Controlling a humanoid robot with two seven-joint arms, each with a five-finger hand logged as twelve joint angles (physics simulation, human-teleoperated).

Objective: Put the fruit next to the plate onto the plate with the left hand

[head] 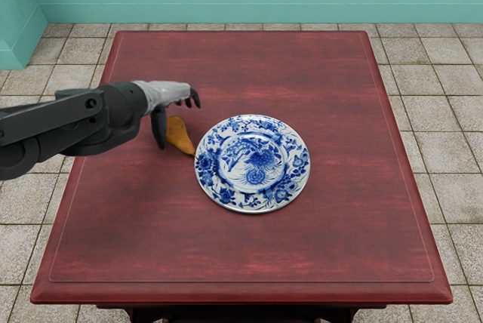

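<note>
Left hand (169, 106) sits at centre-left of the head view, its arm coming in from the left edge. The fingers are loosely spread and hold nothing. The thumb points down on the left side of the fruit (181, 137) while the other fingertips reach out above it, which looks like a pose set up for closing around it. Whether the thumb already touches the skin is hard to tell from this angle.

The fruit (a small yellow-orange piece, its type unclear) lies on the bench (339, 81) just beside the upper-left rim of the blue-and-white plate (226, 196), not on it. The plate holds nothing, so the grasp, lift and short carry toward the right are probably all to come. The right arm does not show.
</note>
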